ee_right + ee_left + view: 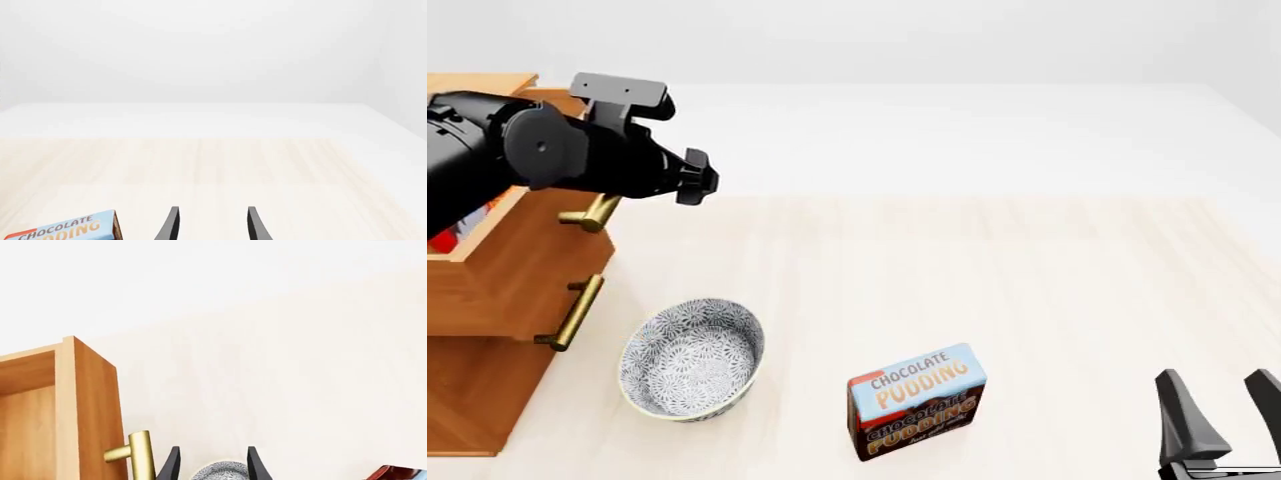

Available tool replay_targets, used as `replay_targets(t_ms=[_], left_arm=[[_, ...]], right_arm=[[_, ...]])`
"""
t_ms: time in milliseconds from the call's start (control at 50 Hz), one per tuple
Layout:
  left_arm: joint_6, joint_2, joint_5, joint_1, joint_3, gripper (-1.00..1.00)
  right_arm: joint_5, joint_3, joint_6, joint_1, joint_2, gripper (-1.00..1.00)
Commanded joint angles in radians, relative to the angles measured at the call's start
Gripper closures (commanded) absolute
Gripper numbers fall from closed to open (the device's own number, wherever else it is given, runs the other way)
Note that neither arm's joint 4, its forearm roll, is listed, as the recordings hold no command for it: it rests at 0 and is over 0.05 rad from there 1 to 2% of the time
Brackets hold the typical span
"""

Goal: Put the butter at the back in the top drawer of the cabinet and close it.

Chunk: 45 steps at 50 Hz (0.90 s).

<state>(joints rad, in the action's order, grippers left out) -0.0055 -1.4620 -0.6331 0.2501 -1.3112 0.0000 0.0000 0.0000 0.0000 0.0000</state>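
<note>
At the table's left edge stands the cabinet, its top drawer pulled out toward the right, and a sliver of the red butter shows inside it, mostly hidden behind the left arm. The left gripper hovers just off the drawer's front, beside the brass handle; its fingers are spread and hold nothing, so the butter lies behind the drawer front, away from the jaws. Below, the patterned bowl sits on the table near the lower drawers, with the Chocolate Pudding box standing to its right. The right gripper rests low at the near right, its fingers parted and empty, well apart from the cabinet.
</note>
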Motion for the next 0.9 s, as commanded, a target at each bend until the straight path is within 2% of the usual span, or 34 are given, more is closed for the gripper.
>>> replay_targets(t_ms=[20,900], left_arm=[[0.008,-0.011,0.000,-0.056,0.058,-1.00],[0.045,0.060,0.012,-0.206,0.122,-1.00]], right_arm=[[0.000,0.000,0.000,0.000,0.000,-1.00],[0.000,0.000,0.000,0.000,0.000,-1.00]])
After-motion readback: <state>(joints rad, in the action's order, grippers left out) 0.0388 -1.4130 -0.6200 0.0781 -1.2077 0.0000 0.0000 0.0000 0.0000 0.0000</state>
